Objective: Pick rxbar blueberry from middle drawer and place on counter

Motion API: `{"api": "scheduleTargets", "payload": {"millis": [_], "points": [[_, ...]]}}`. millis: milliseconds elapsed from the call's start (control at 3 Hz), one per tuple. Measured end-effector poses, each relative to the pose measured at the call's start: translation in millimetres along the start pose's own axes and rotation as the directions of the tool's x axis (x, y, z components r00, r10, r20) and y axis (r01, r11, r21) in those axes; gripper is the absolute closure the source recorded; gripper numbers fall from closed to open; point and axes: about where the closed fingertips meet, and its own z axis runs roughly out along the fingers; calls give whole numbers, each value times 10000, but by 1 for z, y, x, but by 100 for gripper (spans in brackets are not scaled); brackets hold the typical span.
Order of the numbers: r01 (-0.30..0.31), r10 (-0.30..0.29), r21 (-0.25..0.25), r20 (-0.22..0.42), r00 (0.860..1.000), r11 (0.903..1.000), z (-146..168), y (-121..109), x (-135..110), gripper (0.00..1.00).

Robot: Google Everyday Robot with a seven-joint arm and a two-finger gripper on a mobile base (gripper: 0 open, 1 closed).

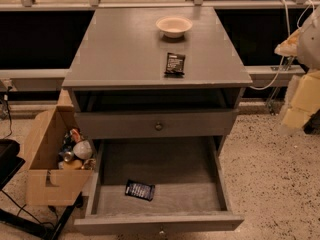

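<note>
Grey wooden cabinet point(150, 109), seen from the front and above; all positions are given relative to it. Its broad matte grey top, the counter point(120, 49), carries a shallow cream round bowl point(174, 26) near the cabinet's rear edge. A black-wrapped snack bar with white print point(175, 64) lies near the counter's front edge. Below the counter sits a grey drawer front with a small round knob point(158, 125). Below that, the wide grey middle drawer point(200, 184) stands pulled well out of the cabinet's front.

The small flat rxbar blueberry in a dark blue wrapper point(140, 190) lies on the drawer floor, left of centre and toward the drawer's front wall, touching nothing else. An open brown cardboard box point(42, 179) of mixed items stands just beside the cabinet's left side. The robot's pale gripper point(299, 101) hangs well off the cabinet's right side, apart from both drawer and bar; it is spread fully open.

Step in hand, as judged: the approach, with the drawer open and the bar not yet grasped. The next move calls for carrying the gripper leftward over the open drawer, lowering it between the drawer walls, and taking the blue bar rather than the black one on the counter.
</note>
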Motion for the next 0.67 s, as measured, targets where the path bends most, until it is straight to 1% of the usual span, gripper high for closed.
{"api": "scheduleTargets", "payload": {"millis": [333, 667], "points": [[-21, 20, 81, 93, 10000, 10000, 2, 1, 0, 0], [-142, 118, 344, 690, 9975, 9993, 34, 19, 4, 0]]}}
